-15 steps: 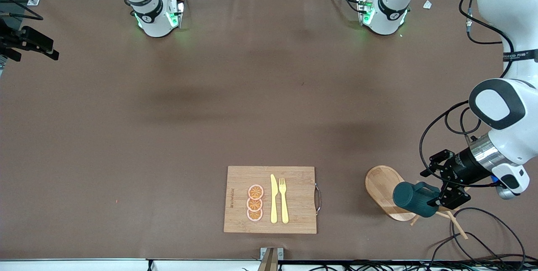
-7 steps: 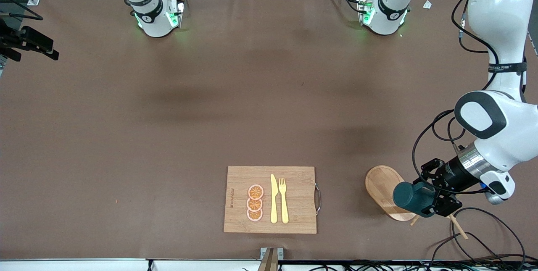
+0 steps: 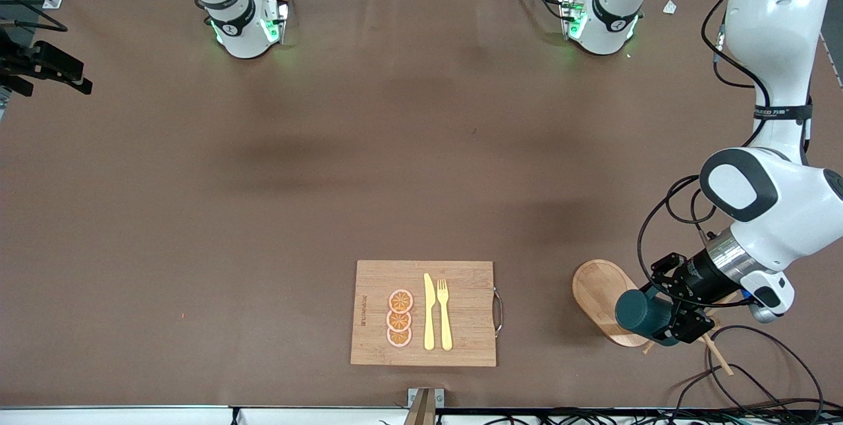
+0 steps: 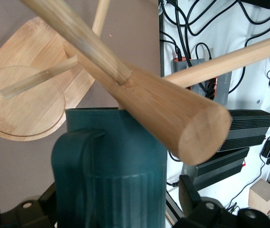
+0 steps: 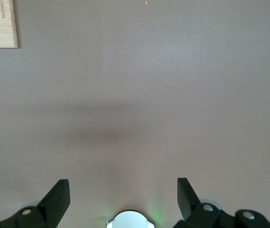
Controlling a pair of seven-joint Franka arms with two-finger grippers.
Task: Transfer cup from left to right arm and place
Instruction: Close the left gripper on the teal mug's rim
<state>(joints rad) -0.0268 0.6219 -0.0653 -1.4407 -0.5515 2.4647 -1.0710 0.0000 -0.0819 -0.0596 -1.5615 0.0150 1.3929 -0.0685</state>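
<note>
Front view first: the left gripper (image 3: 670, 318) has slid in around the cup (image 3: 642, 314) over the last second — a moment ago its fingers were only beside the handle, now they bracket the teal body, which hasn't budged. The cup hangs sideways on the peg rack (image 3: 602, 298) at the left arm's end of the table, near the front camera, and beside the rack lies the cutting board (image 3: 423, 313) with knife, fork and orange slices. Left wrist view: the cup (image 4: 111, 168) fills the space between the dark fingers (image 4: 191, 197), its handle facing the camera and a thick wooden peg (image 4: 172, 114) poking over its rim; the fingers sit wide on either side, not yet pressing, as far as I can judge. So the grasp looks set up but not made — closing comes next, then sliding the cup off the peg without dragging the rack. Right wrist view: the right gripper (image 5: 123, 192) waits, fingers spread wide and empty over bare brown table (image 5: 139, 95), a corner of the board at the edge.
</note>
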